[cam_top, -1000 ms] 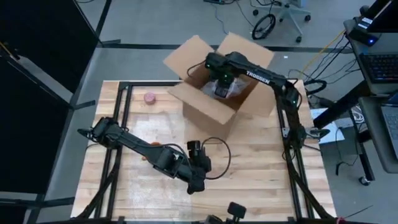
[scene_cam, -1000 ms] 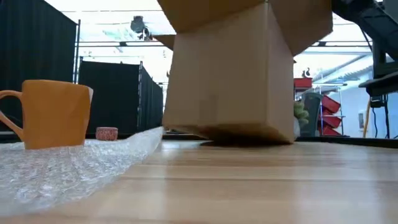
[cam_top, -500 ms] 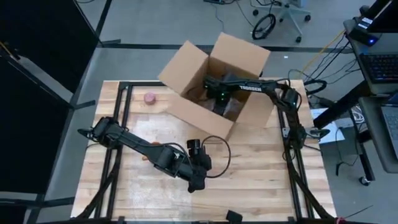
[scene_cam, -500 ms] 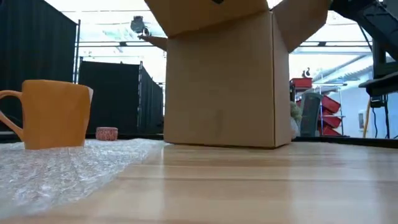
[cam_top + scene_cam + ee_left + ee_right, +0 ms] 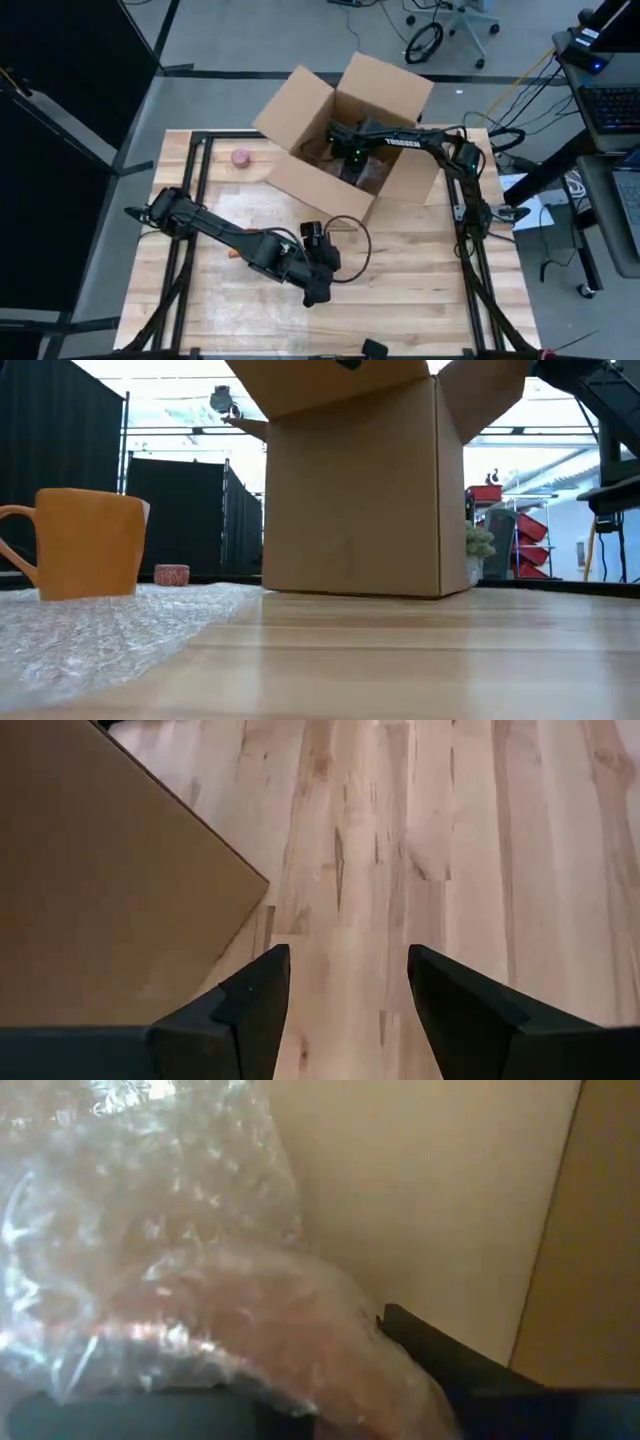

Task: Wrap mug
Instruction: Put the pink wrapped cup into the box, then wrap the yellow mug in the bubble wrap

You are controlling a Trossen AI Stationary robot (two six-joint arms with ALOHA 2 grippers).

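Plain tan-brown cardboard box (image 5: 335, 150), unprinted on its sides. Pale blond wooden tabletop (image 5: 400, 270) in streaked plank grain. Clear, whitish bubble wrap (image 5: 110, 630) with a fine dimpled pattern. Orange-ochre mug (image 5: 85, 543), plain. Small pink-red round object (image 5: 241, 157) with a speckled band. Black arms, white lettering on the right one (image 5: 405, 143). Dark, near-black fingers on the left end effector (image 5: 345, 1010). Reddish-orange form showing through clear wrap (image 5: 190, 1280) inside the box.

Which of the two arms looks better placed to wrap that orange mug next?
Probably the left. Its open left gripper hangs over the table's front, near the bubble wrap the orange mug stands on. The right gripper is down inside the cardboard box.
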